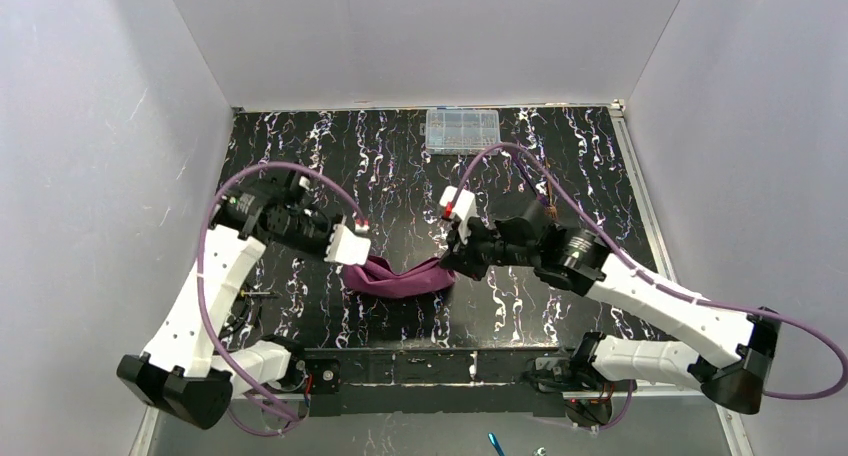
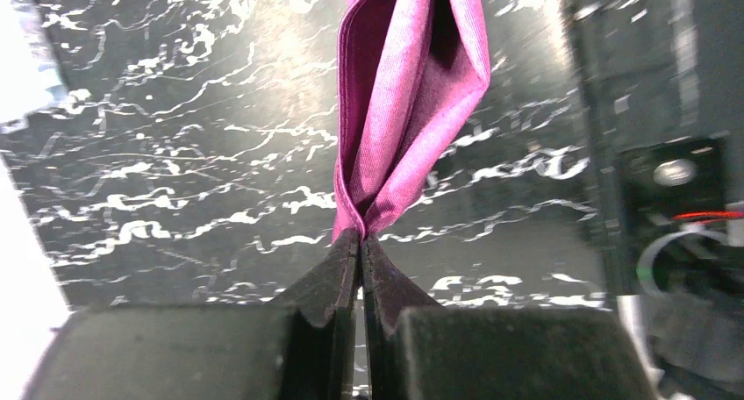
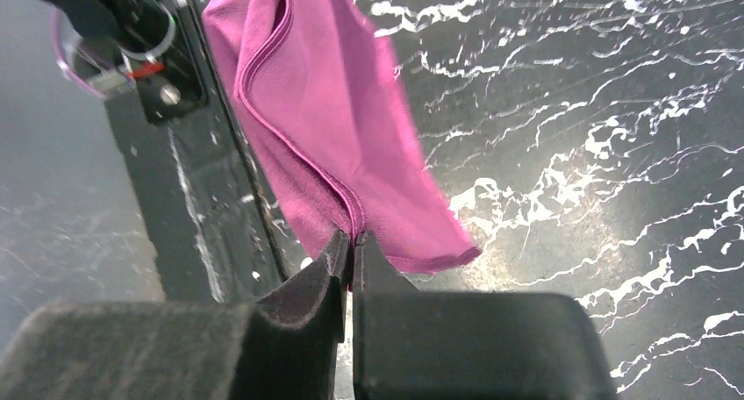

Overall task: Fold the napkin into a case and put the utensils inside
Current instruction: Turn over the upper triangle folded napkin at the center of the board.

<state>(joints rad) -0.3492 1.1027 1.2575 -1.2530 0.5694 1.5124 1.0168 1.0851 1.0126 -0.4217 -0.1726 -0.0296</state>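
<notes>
Fingers (image 2: 326,293) on napkin (image 1: 400,278) ends — compartment box (image 1: 462,130) beyond

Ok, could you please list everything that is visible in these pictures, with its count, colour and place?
napkin: one, plum-purple, folded, hanging between the two grippers over the near middle of the table.
compartment box: one, clear plastic, at the table's far edge, about the centre.
brown stick: one, thin, on the table beyond the right arm; probably a utensil, too small to be sure.
table: one, black with white marbling.
walls: three, pale grey, around the table.
cables: two, purple, one along each arm.
left gripper: one, black, shut on one end of the napkin.
right gripper: one, black, shut on the other end.
</notes>
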